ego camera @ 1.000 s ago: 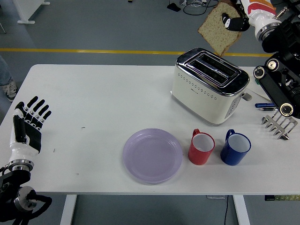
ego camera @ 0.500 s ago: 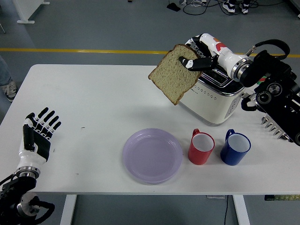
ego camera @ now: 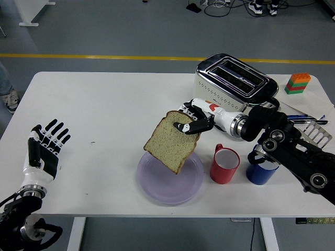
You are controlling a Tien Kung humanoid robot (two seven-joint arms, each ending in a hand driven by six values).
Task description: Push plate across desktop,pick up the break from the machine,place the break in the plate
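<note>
Head view shows the right hand pinching the bread slice by its top corner so it hangs low over the purple plate, ready for release, while the left hand rests open.

text: none legible | labels: none | numbers: none

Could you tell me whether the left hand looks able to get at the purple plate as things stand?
Probably yes: the left hand is open at the table's left edge, with bare tabletop between it and the plate, though the bread hangs over it.
</note>
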